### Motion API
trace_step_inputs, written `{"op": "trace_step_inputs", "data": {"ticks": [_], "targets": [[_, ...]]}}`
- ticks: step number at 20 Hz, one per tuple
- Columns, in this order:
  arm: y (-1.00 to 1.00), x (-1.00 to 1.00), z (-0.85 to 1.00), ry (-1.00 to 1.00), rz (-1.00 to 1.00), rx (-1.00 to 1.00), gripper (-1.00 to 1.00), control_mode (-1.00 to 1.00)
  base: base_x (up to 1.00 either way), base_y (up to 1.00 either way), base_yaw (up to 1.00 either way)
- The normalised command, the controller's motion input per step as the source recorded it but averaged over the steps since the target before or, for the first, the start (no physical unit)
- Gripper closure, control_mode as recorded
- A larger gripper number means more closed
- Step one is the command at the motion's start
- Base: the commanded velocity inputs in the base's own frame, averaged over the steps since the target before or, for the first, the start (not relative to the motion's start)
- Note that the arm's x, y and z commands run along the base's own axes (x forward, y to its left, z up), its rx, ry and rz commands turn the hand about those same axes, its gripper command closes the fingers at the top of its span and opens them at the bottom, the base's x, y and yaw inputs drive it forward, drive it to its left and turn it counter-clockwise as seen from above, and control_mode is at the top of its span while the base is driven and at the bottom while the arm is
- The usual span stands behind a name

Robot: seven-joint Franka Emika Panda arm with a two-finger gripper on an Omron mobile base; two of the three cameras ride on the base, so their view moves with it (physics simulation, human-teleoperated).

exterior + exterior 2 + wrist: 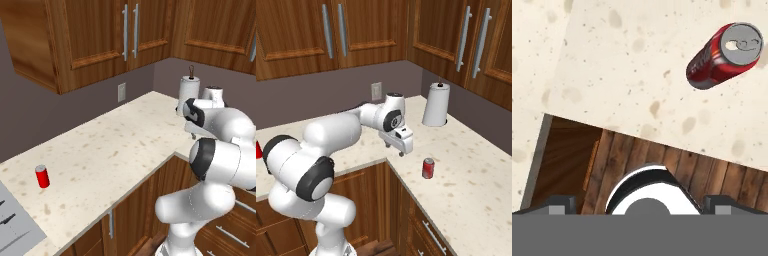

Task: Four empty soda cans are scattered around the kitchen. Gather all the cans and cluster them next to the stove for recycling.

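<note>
Seen from the left base camera, a red soda can (42, 176) stands upright on the pale speckled table (115, 150), around the middle of its depth and to the right of the grey stove (15, 225) at lower left. The white arm (220, 165) bends up at right, its hand reaching toward the inner corner of the table, where a paper towel roll (190, 92) stands against the wall. Wooden cupboards (100, 35) hang above, and a wall socket (121, 92) sits below them.

From the right base camera, the fingers (394, 150) hang released and wide apart, grasping nothing, over the inside corner of the L-shaped table. A second red can (428, 168) stands upright on the right-hand run of the table, close to its front edge and near the fingers but clear of them. The paper towel roll (436, 105) stands well behind it by the wall.

From the hand camera, that same can (724, 55) appears at upper right, silvery top toward the lens, on the speckled table, apart from the two dark fingertips (557, 205) at the bottom. The wooden floor (677, 170) shows beyond the table's edge.
</note>
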Motion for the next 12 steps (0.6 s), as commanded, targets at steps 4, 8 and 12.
{"op": "trace_step_inputs", "data": {"ticks": [4, 8, 12], "targets": [[-0.28, 0.00, 0.00, 0.00, -0.02, 0.00, -1.00, -1.00, 0.00, 0.00, 0.00], [-0.27, 0.01, -0.04, 0.00, -0.02, 0.00, -1.00, -1.00, 0.00, 0.00, 0.00], [-0.27, 0.04, -0.13, 0.00, -0.02, -0.02, -1.00, -1.00, 0.00, 0.00, 0.00]]}}
